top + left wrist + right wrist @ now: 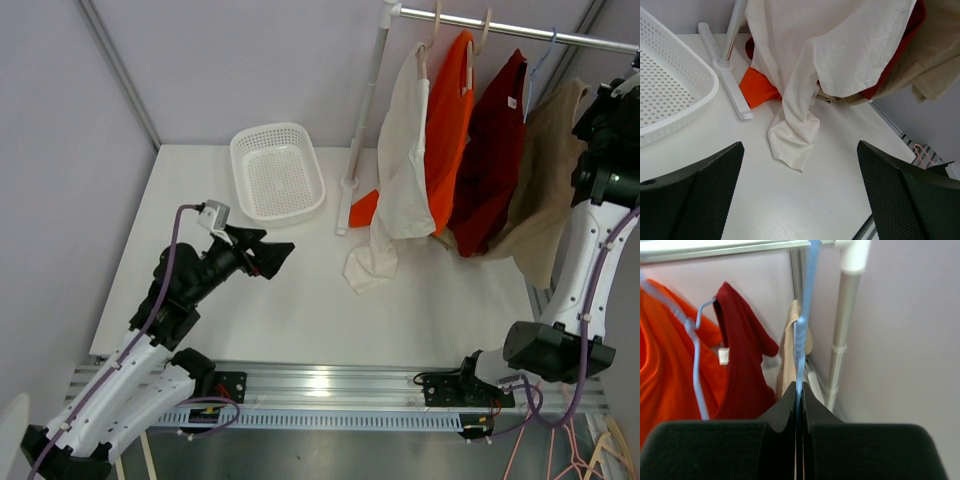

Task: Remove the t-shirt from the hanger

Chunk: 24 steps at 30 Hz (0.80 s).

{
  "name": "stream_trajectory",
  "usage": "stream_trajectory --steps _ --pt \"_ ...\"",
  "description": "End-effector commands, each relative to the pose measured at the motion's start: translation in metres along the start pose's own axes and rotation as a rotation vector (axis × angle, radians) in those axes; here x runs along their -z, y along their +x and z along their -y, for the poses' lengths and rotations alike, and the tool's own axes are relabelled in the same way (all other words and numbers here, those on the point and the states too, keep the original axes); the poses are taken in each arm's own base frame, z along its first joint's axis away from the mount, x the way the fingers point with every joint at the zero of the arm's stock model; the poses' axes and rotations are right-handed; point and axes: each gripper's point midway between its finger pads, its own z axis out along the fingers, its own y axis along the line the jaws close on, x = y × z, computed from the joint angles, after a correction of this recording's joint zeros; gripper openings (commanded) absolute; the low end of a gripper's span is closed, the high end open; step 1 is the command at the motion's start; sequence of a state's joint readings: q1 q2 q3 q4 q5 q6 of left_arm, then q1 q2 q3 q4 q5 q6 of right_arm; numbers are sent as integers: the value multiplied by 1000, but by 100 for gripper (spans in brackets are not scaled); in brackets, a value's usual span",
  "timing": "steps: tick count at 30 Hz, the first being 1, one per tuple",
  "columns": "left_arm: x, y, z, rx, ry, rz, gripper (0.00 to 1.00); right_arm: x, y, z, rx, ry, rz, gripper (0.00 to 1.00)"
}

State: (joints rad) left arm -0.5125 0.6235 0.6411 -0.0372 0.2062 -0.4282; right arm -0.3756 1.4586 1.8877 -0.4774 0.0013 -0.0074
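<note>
The right gripper (799,390) clamps the blue hanger (801,342); the tan shirt (545,185) hangs straight below, far from the gaping left gripper (800,165).

Rightmost on the rail (520,32): tan t-shirt (545,190), draped limp, hem low near the table (300,290); hung on a thin light-blue hanger (801,350), hooked over the rail.

Left arm (120,385) and right arm (590,255), white and black, on a ribbed metal rail (330,380).
Both have white shells, black joint housings and purple cables (175,235) running along them. The left gripper (278,257) has broad black fingers (700,195) with a fine dotted texture; the small pale box (213,214) behind it is perhaps a camera.
</note>
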Motion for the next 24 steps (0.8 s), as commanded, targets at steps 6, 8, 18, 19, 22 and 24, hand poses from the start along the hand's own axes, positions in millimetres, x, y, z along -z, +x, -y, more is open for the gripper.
stream_trajectory --steps 6,8,18,19,22,24 --pt "-5 -34 45 -163 110 -4 100 88 -36 -3 -80 162 118 0" --pt "-4 -35 54 -199 131 1 99 94 -29 -9 -113 168 90 0" --pt "-13 -27 168 -567 365 67 100 124 -5 -27 -276 141 -9 0" --pt "-14 -33 183 -590 386 104 99 127 -7 -30 -283 125 -6 0" --pt "-23 -14 222 -661 455 140 100 133 -11 -36 -299 98 -4 0" --pt "-27 -5 240 -679 496 166 99 135 -12 -39 -304 88 -9 0"
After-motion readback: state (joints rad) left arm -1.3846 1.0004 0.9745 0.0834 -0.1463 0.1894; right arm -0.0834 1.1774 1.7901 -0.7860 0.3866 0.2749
